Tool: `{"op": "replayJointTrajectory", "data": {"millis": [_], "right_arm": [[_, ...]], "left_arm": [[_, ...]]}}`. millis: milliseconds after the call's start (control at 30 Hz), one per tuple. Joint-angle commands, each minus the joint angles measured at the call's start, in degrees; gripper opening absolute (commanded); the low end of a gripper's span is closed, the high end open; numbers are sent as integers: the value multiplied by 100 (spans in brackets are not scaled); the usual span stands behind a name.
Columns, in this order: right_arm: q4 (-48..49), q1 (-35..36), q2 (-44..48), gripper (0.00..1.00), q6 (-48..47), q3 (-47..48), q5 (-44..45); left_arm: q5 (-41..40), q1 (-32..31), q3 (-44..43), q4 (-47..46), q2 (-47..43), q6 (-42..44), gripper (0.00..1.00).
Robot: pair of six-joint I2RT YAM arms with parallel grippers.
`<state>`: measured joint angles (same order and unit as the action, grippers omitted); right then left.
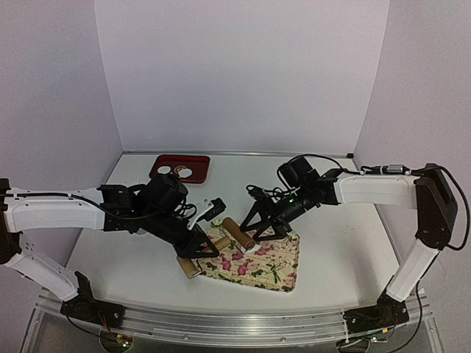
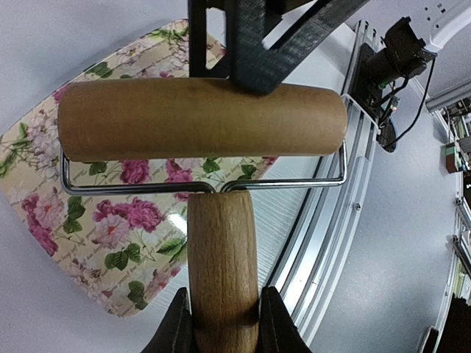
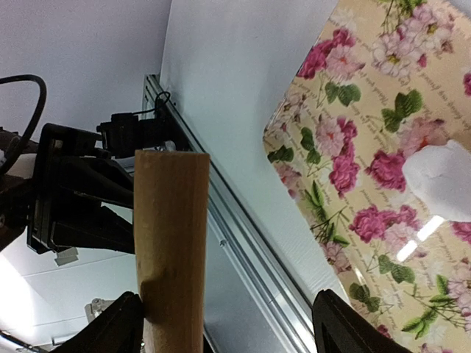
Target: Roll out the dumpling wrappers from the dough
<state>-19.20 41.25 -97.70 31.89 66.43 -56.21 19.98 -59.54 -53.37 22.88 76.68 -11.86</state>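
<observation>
A wooden pastry roller (image 2: 202,120) with a wire frame hangs over the floral mat (image 2: 110,220). My left gripper (image 2: 221,327) is shut on its wooden handle (image 2: 221,257). In the top view the roller (image 1: 239,234) lies between both grippers. My right gripper (image 3: 232,327) stands open, and the roller's barrel end (image 3: 171,243) rests against one finger only. A lump of white dough (image 3: 441,184) lies on the mat (image 3: 353,184) below it. Two white round dumpling wrappers (image 1: 184,174) lie on the red tray (image 1: 199,163) at the back.
The roller's smaller second barrel hangs at the mat's near left corner. The metal rail (image 1: 235,323) of the table's near edge runs just below the mat (image 1: 265,268). Walls close off the back and both sides.
</observation>
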Motion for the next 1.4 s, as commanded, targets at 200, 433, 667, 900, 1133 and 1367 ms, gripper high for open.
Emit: {"op": "replayJointTrajectory", "data": {"millis": [200, 433, 667, 900, 1133, 1367], "right_arm": [[638, 372, -245, 62, 893, 113, -1207], [1179, 458, -241, 39, 1413, 56, -1196], [1519, 454, 56, 0, 1709, -14, -516], [2285, 362, 823, 0, 1971, -203, 407], [3337, 111, 1413, 0, 2268, -139, 533], [3914, 97, 1563, 0, 2510, 101, 374]], "left_arm": [[3, -332, -872, 199, 546, 792, 0], [-299, -347, -946, 119, 585, 889, 0], [-1001, -302, -558, -412, 87, 93, 51], [-220, 553, -273, -1206, -547, -1512, 91], [300, 1586, 216, -2330, -1056, -3023, 96], [883, 1902, 435, -3386, -1293, -3871, 98]]}}
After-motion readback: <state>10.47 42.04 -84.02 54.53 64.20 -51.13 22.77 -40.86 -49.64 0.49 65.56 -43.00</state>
